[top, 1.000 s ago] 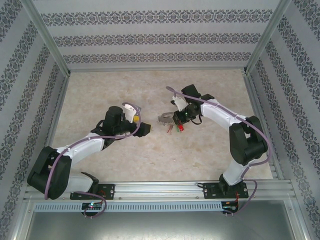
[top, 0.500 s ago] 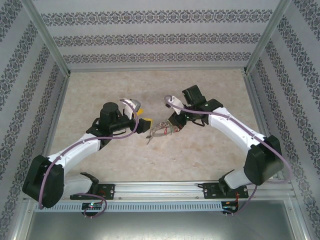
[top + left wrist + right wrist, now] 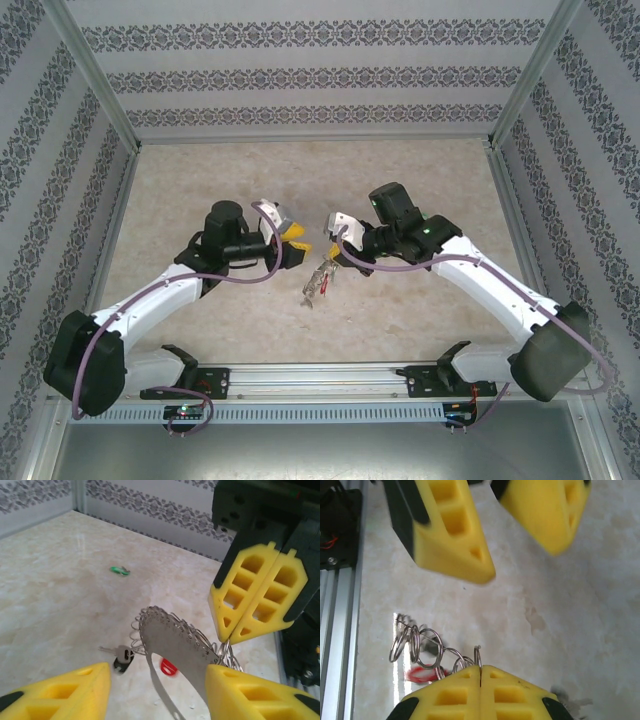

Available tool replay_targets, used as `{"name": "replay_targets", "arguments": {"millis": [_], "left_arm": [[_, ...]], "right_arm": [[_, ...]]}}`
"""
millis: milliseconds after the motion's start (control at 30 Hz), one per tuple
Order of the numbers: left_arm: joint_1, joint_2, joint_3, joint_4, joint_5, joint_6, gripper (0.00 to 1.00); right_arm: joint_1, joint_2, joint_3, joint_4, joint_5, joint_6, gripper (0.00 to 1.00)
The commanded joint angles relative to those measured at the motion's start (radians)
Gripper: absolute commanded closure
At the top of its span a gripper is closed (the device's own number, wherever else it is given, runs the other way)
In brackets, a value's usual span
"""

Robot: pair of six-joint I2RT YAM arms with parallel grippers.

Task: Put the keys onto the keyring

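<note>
The keyring (image 3: 320, 282), a grey metal band edged with small silvery rings, hangs above the table between both grippers. My right gripper (image 3: 335, 255) is shut on one of its rings (image 3: 479, 655), fingertips (image 3: 231, 637) pressed together. My left gripper (image 3: 293, 248) stands open beside it. Its yellow fingers (image 3: 55, 695) are still a little short of the band (image 3: 175, 640). A red key (image 3: 168, 667) and a black key (image 3: 121, 657) hang below the ring or lie under it; I cannot tell which. A green key (image 3: 120, 570) lies alone on the table farther off.
The marbled table (image 3: 200, 180) is boxed in by patterned walls (image 3: 320, 75) on three sides. An aluminium rail (image 3: 320, 378) with both arm bases runs along the near edge.
The right arm lifted the keyring off the table and carried it nearer and leftward. The left gripper moved nearer to the ring, and its jaws have narrowed.
</note>
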Motion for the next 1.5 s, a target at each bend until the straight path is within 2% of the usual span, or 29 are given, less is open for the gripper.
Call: {"name": "replay_targets", "arguments": {"millis": [0,167,533,767,833,1133,1300,1467], "left_arm": [[-0.02,0.022,0.011,0.011,0.047,0.026,0.52],[-0.079,0.047,-0.012,0.113,0.037,0.003,0.54],[-0.128,0.066,0.015,0.028,0.047,0.114,0.61],[-0.142,0.086,0.026,0.042,0.037,0.121,0.73],[-0.145,0.083,0.026,0.05,0.032,0.124,0.79],[-0.147,0.083,0.052,0.026,0.04,0.135,0.83],[-0.148,0.089,0.08,-0.007,0.058,0.146,1.0],[-0.15,0.091,0.071,-0.004,0.065,0.158,1.0]], "right_arm": [[0.014,-0.003,0.044,-0.032,-0.028,-0.093,1.0],[0.015,0.02,0.063,-0.065,-0.023,-0.111,1.0],[0.013,-0.004,0.045,-0.053,-0.036,-0.121,1.0],[0.012,-0.015,0.044,-0.042,-0.044,-0.113,1.0],[0.012,-0.015,0.047,-0.044,-0.042,-0.113,1.0],[0.013,-0.016,0.052,-0.049,-0.047,-0.115,1.0],[0.013,-0.014,0.052,-0.049,-0.045,-0.113,1.0],[0.009,-0.023,0.05,-0.041,-0.051,-0.111,1.0]]}}
